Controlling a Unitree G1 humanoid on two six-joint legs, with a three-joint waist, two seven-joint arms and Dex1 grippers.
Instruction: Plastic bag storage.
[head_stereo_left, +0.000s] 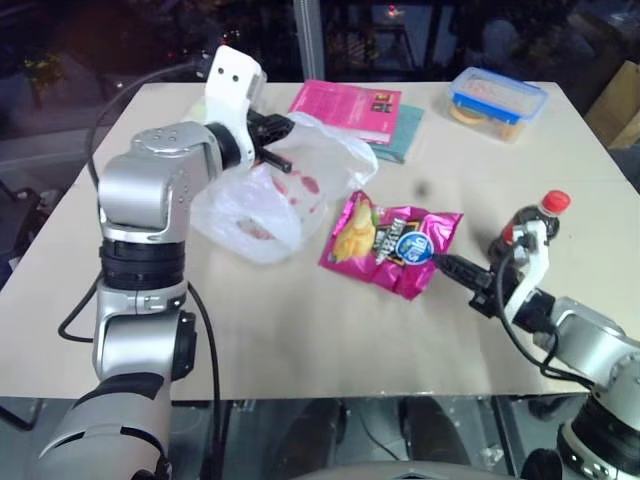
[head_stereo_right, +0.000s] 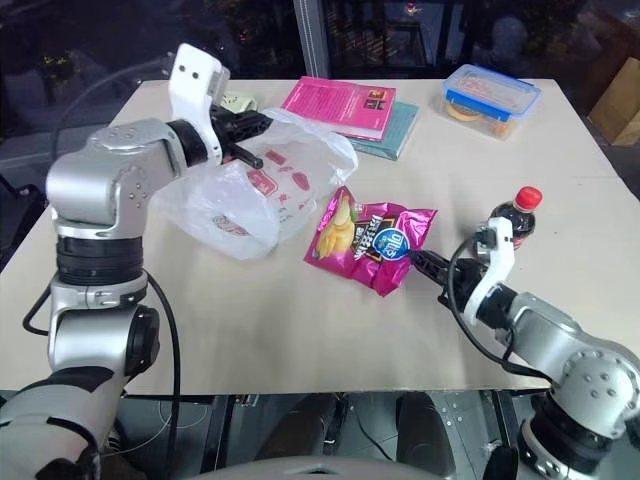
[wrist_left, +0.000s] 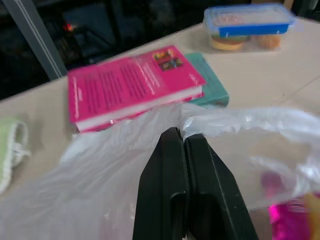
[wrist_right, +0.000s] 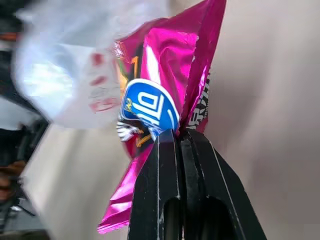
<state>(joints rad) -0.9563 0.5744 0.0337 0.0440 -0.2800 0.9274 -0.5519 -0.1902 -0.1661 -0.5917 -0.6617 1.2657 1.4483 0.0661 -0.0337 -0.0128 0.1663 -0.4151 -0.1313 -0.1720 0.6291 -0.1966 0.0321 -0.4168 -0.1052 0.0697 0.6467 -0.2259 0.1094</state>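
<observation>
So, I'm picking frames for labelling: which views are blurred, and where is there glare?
Right wrist view: the plastic bag is smeared, the snack packet shines with highlights. Left wrist view: the pink book and food box look soft. Eye views: dark windows behind, the table evenly lit.

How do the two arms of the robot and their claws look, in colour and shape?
Both arms are silver-grey rounded shells with black joint rings and loose black cables. Each wrist carries a white bracket. The left claw and the right claw each have two black, wedge-shaped fingers.
</observation>
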